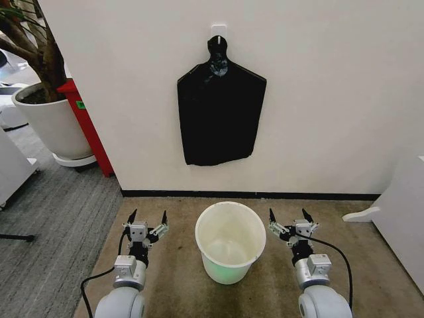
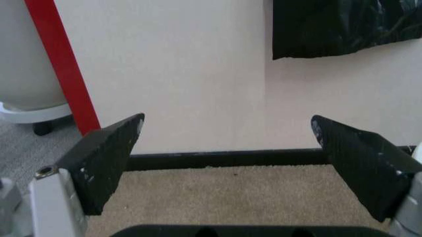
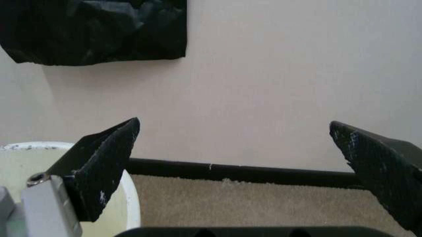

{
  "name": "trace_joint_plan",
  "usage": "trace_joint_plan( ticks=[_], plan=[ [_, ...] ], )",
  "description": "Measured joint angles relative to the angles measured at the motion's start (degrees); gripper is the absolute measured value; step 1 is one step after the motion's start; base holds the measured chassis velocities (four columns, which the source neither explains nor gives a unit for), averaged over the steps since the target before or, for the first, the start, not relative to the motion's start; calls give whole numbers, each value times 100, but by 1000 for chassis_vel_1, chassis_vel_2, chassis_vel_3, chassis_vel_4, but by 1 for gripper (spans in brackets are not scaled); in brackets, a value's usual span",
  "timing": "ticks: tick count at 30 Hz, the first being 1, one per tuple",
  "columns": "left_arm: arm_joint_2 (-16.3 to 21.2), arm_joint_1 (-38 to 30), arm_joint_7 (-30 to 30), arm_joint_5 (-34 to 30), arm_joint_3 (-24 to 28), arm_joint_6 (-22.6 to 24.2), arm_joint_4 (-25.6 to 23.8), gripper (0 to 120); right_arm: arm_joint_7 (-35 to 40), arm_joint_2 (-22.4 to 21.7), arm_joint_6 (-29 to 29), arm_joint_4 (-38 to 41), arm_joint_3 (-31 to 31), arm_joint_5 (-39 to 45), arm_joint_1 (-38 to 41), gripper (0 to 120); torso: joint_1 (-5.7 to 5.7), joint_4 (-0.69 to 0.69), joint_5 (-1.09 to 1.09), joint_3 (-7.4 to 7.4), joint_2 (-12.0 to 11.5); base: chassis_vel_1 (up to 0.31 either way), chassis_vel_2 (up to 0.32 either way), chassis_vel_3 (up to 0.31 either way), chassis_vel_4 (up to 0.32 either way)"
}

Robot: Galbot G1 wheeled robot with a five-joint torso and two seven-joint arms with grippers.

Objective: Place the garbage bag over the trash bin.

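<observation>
The trash bin point(image 1: 230, 242) stands upright on the tan carpet point(image 1: 179, 278) in the lower centre of the head view, its round mouth facing up and its interior bare. A greenish tint shows near its base.

The garbage bag point(image 1: 219, 112) hangs flat against the white wall point(image 1: 331, 86) in the upper centre of the head view, directly above the bin and well apart from it. Its knotted top is caught on a small white hook point(image 1: 218, 30). The lower edge of the bag ends above the black baseboard point(image 1: 265, 195). In the left wrist view the bag's lower corner point(image 2: 343, 27) appears at the upper right; in the right wrist view it point(image 3: 92, 29) appears at the upper left.

The left gripper point(image 1: 147, 217) sits low at the lower left of the head view, just beside the bin and not touching it. Its jaws are spread wide with nothing between them; the left wrist view confirms this, with the gripper point(image 2: 228, 131) framing bare wall and baseboard.

The right gripper point(image 1: 290, 216) sits at the lower right of the head view, on the opposite side of the bin. Its jaws are likewise spread and hold nothing. In the right wrist view the gripper point(image 3: 234, 131) points at the wall, and the bin rim point(image 3: 128, 197) lies near one finger at the lower left.

A large white planter point(image 1: 50, 122) and a red panel point(image 1: 86, 126) stand at the upper left of the head view.
</observation>
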Motion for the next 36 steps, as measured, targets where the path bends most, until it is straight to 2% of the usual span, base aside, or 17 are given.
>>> trace_joint_plan(
  ticks=[12, 17, 19, 21, 22, 25, 27, 28, 30, 32, 34, 36],
  plan=[
    [0, 0, 0, 0, 0, 0, 0, 100, 0, 0, 0, 0, 0, 0, 0, 100, 0, 0, 0, 0, 0, 0, 0, 0, 0],
    [50, -23, 0, -82, -4, -11, 0, 100, 8, -180, 197, 112, -74, 262, 46, 100, 0, -1, 3, 1, -1, 0, 0, 0, 0],
    [266, -147, -16, -404, -46, -107, -19, 99, 32, -559, 634, 443, -214, 796, 191, 100, 0, 2, -8, 0, -2, 0, 0, 0, 0],
    [484, -269, -42, -738, -91, -211, -47, 100, 18, -698, 725, 489, -260, 973, 251, 100, 0, 1, 1, 1, -3, 0, 0, 0, 0],
    [484, -269, -42, -738, -91, -211, -47, 100, 18, -698, 725, 489, -260, 973, 251, 100, 0, 1, 1, 1, -3, 0, 0, 0, 0],
    [842, -475, -81, -1280, -154, -385, -91, 100, 12, -773, 725, 534, -299, 1050, 310, 100, 0, 0, -2, 0, -3, 0, 0, 0, 0],
    [973, -535, -97, -1413, -174, -430, -103, 100, 10, -799, 696, 535, -348, 1052, 340, 100, 0, -1, 3, 0, -2, 0, 0, 0, 0],
    [1031, -559, -96, -1519, -167, -452, -101, 100, 10, -827, 677, 535, -382, 1054, 368, 100, 0, 3, -2, 1, -3, 0, 0, 0, 0],
    [1102, -601, -101, -1638, -168, -485, -104, 100, 10, -857, 665, 531, -408, 1057, 389, 100, 0, 0, -8, 1, -3, 0, 0, 0, 0],
    [1321, -739, -140, -1994, -204, -601, -137, 100, 6, -983, 655, 477, -497, 1084, 499, 100, 0, 0, 3, 0, -2, 0, 0, 0, 0],
    [1548, -874, -174, -2379, -225, -719, -160, 100, -18, -1126, 683, 372, -623, 1184, 686, 100, 0, -1, -4, 0, -2, 0, 0, 0, 0],
    [1676, -951, -195, -2596, -239, -837, -178, 100, -41, -1238, 742, 224, -753, 1305, 931, 100, 0, -2, 3, 0, -1, 0, 0, 0, 0]
  ],
)
